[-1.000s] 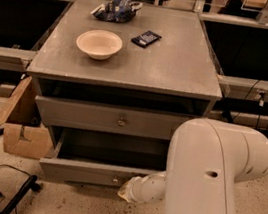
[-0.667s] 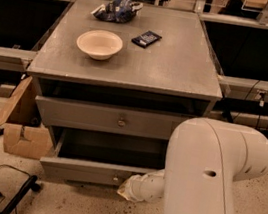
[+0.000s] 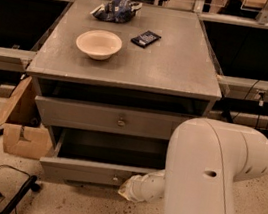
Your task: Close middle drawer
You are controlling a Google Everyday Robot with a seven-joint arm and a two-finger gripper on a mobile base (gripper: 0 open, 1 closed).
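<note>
The gripper [image 3: 129, 189] is low at the front of the cabinet [image 3: 180, 71], seemingly touching the front panel of the middle drawer [image 3: 78, 170], just right of the panel's centre. Whether the jaws are apart or together cannot be told. The drawer stands pulled out, its bare inside showing just beyond the jaws and its long axis running side to side across them. Closing it likely calls for a straight push inward, under the upper drawer [image 3: 82, 116].

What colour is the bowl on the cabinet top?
Cream bowl, camera view; gripper at middle drawer front.
</note>
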